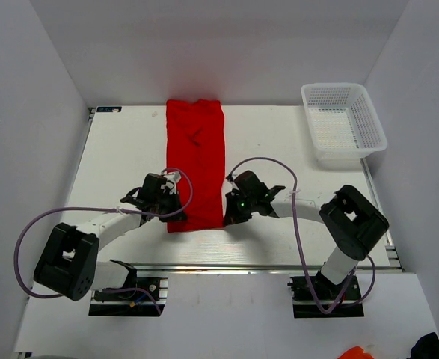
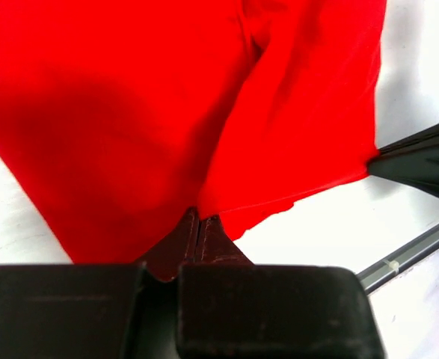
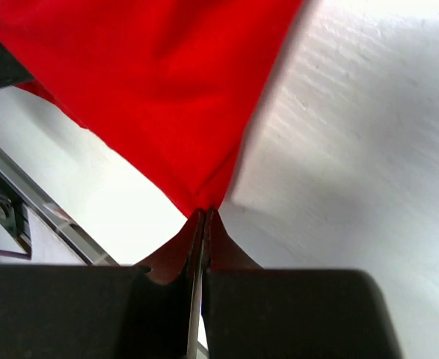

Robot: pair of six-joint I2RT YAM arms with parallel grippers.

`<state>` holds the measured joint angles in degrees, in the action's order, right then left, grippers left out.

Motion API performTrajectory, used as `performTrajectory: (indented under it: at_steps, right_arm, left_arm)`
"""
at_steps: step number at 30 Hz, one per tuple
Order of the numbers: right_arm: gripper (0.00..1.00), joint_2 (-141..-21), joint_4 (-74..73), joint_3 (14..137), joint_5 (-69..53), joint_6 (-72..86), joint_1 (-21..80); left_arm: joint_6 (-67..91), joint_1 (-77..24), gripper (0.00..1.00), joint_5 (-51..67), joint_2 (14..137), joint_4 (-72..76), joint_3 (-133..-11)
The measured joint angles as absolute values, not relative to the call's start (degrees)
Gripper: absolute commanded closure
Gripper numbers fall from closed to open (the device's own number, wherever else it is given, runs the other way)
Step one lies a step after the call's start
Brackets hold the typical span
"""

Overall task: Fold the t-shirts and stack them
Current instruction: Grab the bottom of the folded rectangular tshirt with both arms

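The plain bright red cloth t-shirt point(image 1: 195, 149), folded into a long strip, stretches away from both grippers across the white table point(image 1: 122, 157). The left gripper point(image 2: 198, 224) is clenched on its near left corner, and the right gripper point(image 3: 205, 215) pinches the near right corner. A white mesh plastic basket point(image 1: 344, 155) sits well beyond the right gripper, off to its right.

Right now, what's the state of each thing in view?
t-shirt: lies on the table as a long folded strip, both near corners pinched
left hand: shut on the t-shirt's near left corner
right hand: shut on the t-shirt's near right corner
basket: upright, empty, far right of the table
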<state>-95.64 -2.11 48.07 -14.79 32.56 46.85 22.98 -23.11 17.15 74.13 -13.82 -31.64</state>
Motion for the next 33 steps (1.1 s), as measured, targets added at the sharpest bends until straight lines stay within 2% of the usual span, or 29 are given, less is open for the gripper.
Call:
performTrajectory:
  at_steps: [3, 6, 8, 10, 11, 12, 13, 14, 15, 17, 18, 19, 21, 27, 33]
  right_arm:
    - [1.0, -94.43, -3.25, 47.77, -14.31, 31.38, 46.85]
    - [1.0, -94.48, -4.1, 47.77, -14.5, 30.92, 46.85]
    - [1.0, -94.5, -4.58, 47.77, -14.76, 30.83, 46.83]
    - [0.99, -94.52, -5.39, 47.79, -14.7, 30.76, 46.85]
    - [0.87, -94.52, -5.93, 47.83, -14.59, 30.68, 46.83]
    - [0.83, -94.52, -6.81, 47.92, -14.26, 30.57, 46.83]
    - [0.78, -94.5, -7.57, 48.01, -13.91, 30.37, 46.85]
    - [0.73, -94.43, -8.51, 48.14, -13.54, 30.04, 46.85]
    - [0.63, -94.26, -9.78, 48.42, -13.13, 29.69, 46.85]
    - [0.54, -93.38, -11.94, 48.95, -12.19, 29.04, 46.89]
    - [0.42, -92.6, -12.91, 49.23, -11.86, 28.6, 46.89]
    - [0.35, -91.7, -13.74, 49.58, -11.62, 28.27, 46.89]
    - [0.1, -89.76, -14.74, 50.41, -10.92, 27.55, 46.89]
    - [0.1, -88.03, -14.41, 51.66, -9.3, 27.11, 46.89]
    - [0.11, -91.64, -12.12, 51.88, -9.21, 29.26, 47.0]
  left_arm:
    - [22.98, -23.2, 1.0, 17.96, 74.02, -13.93, -31.64]
    - [23.0, -23.31, 0.93, 20.69, 74.02, -13.23, -31.38]
    - [23.14, -23.7, 0.84, 22.11, 74.02, -12.8, -30.81]
    - [23.4, -24.23, 0.64, 23.4, 74.02, -13.06, -30.02]
    - [23.7, -24.58, 0.56, 23.55, 74.02, -13.85, -29.82]
    - [24.08, -24.93, 0.42, 23.44, 73.84, -15.18, -29.8]
    - [24.12, -25.17, 0.07, 23.18, 73.36, -16.62, -29.8]
    - [24.25, -25.52, 0.0, 22.85, 72.47, -18.02, -29.82]
    - [24.91, -25.65, 0.0, 23.29, 71.0, -19.18, -30.15]
    - [25.28, -26.11, 0.0, 22.0, 66.87, -22.2, -31.31]
    - [25.36, -26.17, 0.0, 21.02, 64.64, -24.03, -32.08]
    - [25.5, -26.17, 0.0, 20.01, 62.5, -25.78, -33.08]
    - [25.69, -26.17, 0.0, 17.34, 59.2, -28.49, -35.44]
    - [29.67, -26.17, 0.0, 7.51, 57.39, -34.35, -38.35]
    - [35.57, -25.96, 0.0, 2.42, 59.46, -37.06, -32.82]
